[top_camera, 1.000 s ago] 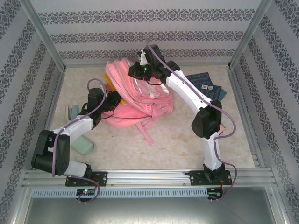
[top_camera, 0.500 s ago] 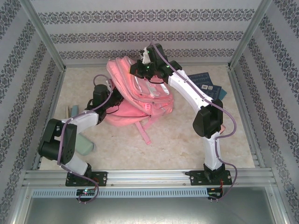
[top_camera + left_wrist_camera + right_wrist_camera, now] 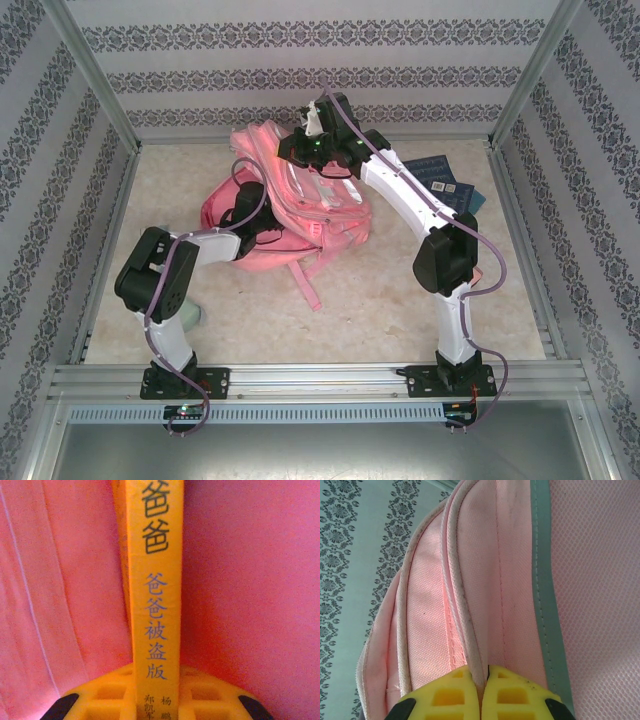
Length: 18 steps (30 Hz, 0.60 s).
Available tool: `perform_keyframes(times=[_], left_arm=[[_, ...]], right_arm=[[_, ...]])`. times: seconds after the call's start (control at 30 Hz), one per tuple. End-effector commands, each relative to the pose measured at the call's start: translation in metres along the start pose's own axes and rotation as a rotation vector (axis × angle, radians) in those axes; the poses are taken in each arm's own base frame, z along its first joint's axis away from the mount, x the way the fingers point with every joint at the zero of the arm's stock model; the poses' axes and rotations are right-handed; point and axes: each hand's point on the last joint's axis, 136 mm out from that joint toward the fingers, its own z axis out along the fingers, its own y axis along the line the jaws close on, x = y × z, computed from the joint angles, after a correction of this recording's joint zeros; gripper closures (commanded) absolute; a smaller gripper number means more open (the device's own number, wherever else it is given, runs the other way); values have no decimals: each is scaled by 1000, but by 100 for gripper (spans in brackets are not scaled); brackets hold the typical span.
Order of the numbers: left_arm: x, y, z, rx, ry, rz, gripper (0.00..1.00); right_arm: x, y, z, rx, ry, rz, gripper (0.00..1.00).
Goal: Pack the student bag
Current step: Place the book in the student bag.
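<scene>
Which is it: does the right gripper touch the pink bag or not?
Touching. The right wrist view shows the right gripper shut on a piped seam of the pink bag, fabric pinched between its jaws.

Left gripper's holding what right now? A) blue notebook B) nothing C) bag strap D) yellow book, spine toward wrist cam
D: the left gripper is clamped on a yellow book, its printed spine facing the wrist camera, with pink student bag fabric on both sides.
</scene>
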Motion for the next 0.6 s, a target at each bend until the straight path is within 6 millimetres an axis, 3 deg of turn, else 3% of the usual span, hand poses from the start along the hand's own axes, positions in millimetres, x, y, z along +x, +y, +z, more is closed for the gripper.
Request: perform_keyframes(times=[0.0, 0.07, 0.13, 0.27, 0.57], left_arm=[[-4, 3, 5, -43, -23, 53, 93], [-1, 9, 4, -74, -12, 56, 78], [0, 12, 0, -106, -5, 65, 58], [0, 21, -18, -199, -8, 92, 27], [-8, 55, -88, -466, -36, 89, 2]], right_arm=[[-17, 62, -35, -162, -78, -110, 100], [-16, 58, -34, -149, -78, -111, 100], [-16, 53, -33, -135, -79, -109, 100], [-13, 43, -29, -111, -72, -110, 100], [-8, 22, -21, -62, -69, -105, 100]])
